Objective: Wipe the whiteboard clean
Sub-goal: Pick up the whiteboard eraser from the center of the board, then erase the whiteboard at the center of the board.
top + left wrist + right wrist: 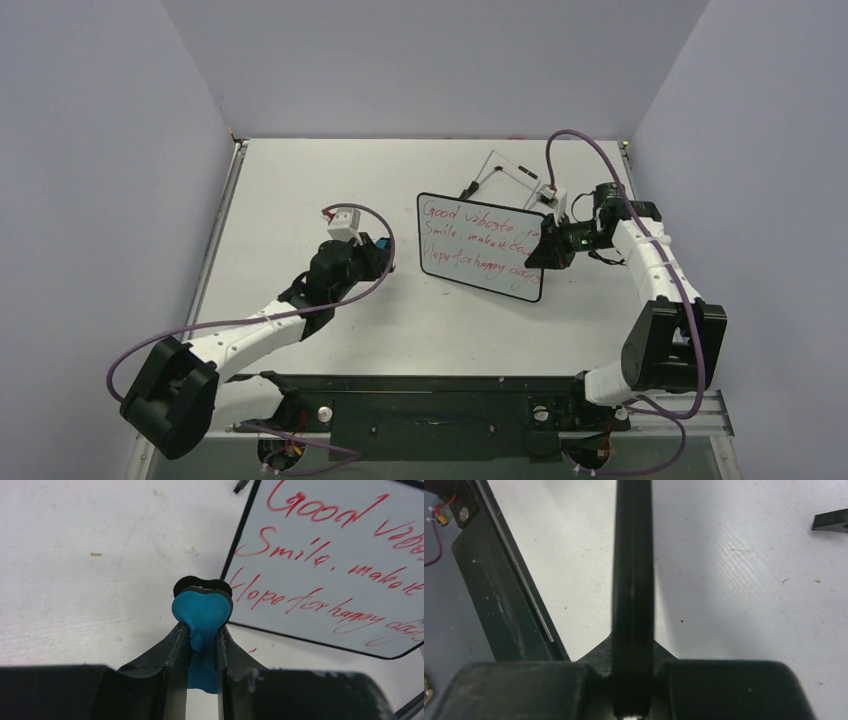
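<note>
The whiteboard (480,246) has a thin black rim and three lines of red handwriting. It is held tilted above the table. My right gripper (549,243) is shut on its right edge; in the right wrist view the rim (633,580) runs edge-on between the jaws. My left gripper (378,256) is shut on a blue bone-shaped eraser (201,611), just left of the board. In the left wrist view the eraser's head sits close to the board's lower left rim (235,555), with the writing (320,550) beyond it.
A thin wire easel stand (510,172) lies on the table behind the board. A dark rail (420,400) runs along the near table edge. Purple cables loop from both arms. Grey walls enclose the table on three sides.
</note>
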